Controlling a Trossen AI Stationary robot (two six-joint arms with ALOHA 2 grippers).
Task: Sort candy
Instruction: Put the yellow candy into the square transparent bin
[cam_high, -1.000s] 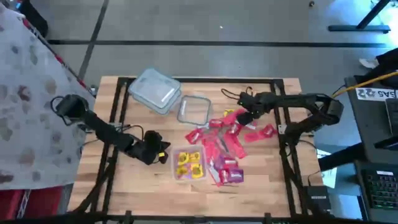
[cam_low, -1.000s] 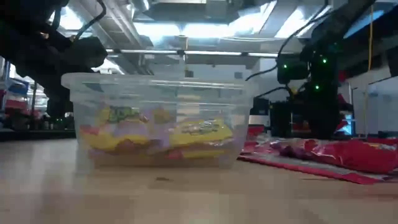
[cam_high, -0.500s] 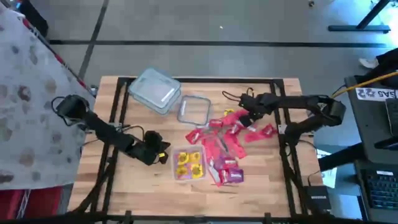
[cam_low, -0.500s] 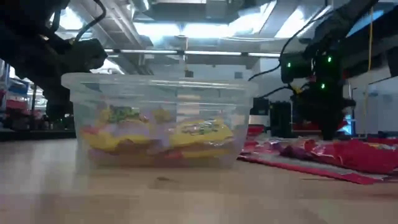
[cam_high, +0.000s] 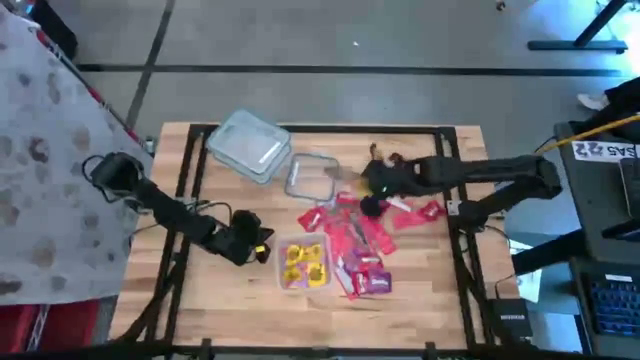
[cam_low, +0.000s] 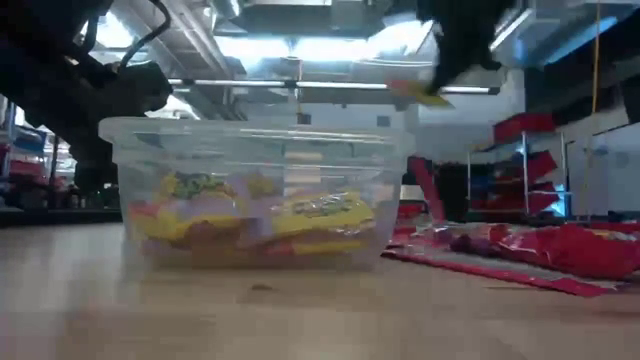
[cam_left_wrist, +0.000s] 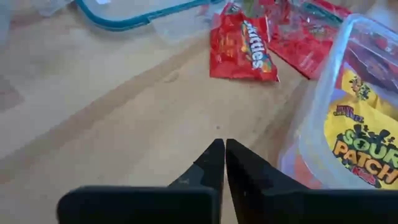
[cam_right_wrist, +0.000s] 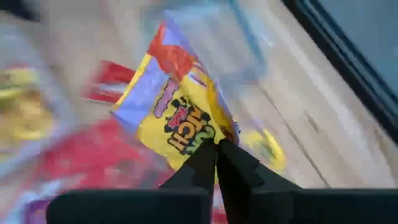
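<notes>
- Right gripper (cam_right_wrist: 216, 149) has just swung from the far edge of the red pile toward the middle of the table (cam_high: 200, 300); fingers, spread a second ago, now pinch a yellow candy packet (cam_right_wrist: 180, 118), lifted clear.
- Left gripper (cam_left_wrist: 224, 152) waits beside the yellow-filled tub (cam_high: 303, 265), fingers pressed together, empty.
- Judgement: one yellow piece picked; tub drop likely next.

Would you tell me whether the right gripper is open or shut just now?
Shut: in the right wrist view the right gripper has its fingers pinched together on a yellow candy packet, lifted clear of the table.
</notes>
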